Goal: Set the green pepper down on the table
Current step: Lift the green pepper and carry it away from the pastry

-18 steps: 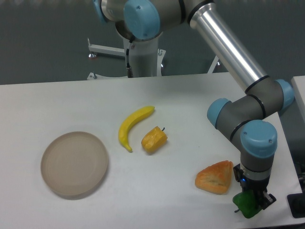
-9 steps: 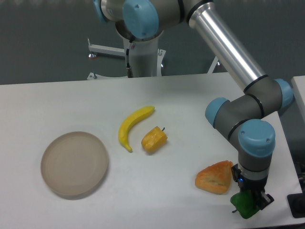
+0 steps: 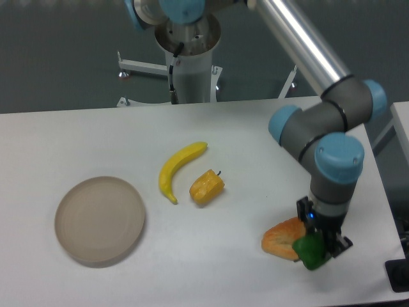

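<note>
My gripper (image 3: 317, 251) is clamped on the green pepper (image 3: 310, 252), low over the table (image 3: 255, 134), overlapping the orange pastry (image 3: 281, 238) at its three o'clock. Yellow pepper (image 3: 206, 187), banana (image 3: 178, 168) and plate (image 3: 99, 220) lie farther toward nine.
</note>
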Tool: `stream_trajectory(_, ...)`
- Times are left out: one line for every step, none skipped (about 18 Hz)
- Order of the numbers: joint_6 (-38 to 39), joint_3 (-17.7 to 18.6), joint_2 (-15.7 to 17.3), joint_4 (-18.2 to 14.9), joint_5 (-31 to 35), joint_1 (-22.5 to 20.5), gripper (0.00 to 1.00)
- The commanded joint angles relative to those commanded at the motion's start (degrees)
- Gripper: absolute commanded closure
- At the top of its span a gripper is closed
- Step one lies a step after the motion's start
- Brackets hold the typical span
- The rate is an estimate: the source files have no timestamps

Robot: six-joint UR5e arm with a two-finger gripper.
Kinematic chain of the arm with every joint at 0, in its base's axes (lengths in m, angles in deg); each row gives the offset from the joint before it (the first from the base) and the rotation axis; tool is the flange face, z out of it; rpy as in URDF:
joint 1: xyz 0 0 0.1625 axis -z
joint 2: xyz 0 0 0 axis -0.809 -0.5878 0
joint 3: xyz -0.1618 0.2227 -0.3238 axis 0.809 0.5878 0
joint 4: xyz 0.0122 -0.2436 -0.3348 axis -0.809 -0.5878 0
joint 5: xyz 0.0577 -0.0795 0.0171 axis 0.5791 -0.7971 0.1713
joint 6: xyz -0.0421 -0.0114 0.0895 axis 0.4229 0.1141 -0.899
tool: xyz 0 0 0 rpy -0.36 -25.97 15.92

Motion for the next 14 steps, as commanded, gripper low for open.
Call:
stream_trajectory(-0.61, 2.55, 1.58, 0.00, 0.00, -0.70, 0.68)
stream_trajectory(-0.70, 5.01, 3.34, 0.00, -0.09, -1.67, 0.68)
stream_trajectory(-1.05, 7.65, 4.92, 0.09, -0.09, -2.72, 0.68)
stream_trajectory(-2.10, 10.11, 6.42, 0.09, -0.09, -3.25, 0.68)
stream_trajectory(-3.59, 12.40, 7.74, 0.18, -0.09, -3.78, 0.68)
stream_trajectory(-4.65, 14.59, 9.14, 0.26, -0.09, -4.65, 0.68)
stream_trajectory(-5.53, 16.53, 10.20, 0.53, -0.18, -5.45, 0.68)
stream_trajectory(-6.23, 18.12, 10.82, 0.62, -0.35, -6.06, 0.68)
stream_trajectory(-6.24, 19.70, 11.18, 0.62, -1.14, -6.42, 0.68)
stream_trajectory(-6.07, 21.45, 12.22, 0.62, -1.58, -7.03, 0.68)
stream_trajectory(-6.07, 23.04, 13.54, 0.62, -1.67, -7.21, 0.68)
stream_trajectory(-5.28, 24.45, 14.51, 0.62, -2.02, -7.39, 0.68)
stream_trajectory(-4.67, 25.94, 14.87, 0.62, -2.55, -7.48, 0.68)
stream_trajectory(-3.70, 27.52, 15.04, 0.62, -3.68, -7.74, 0.68)
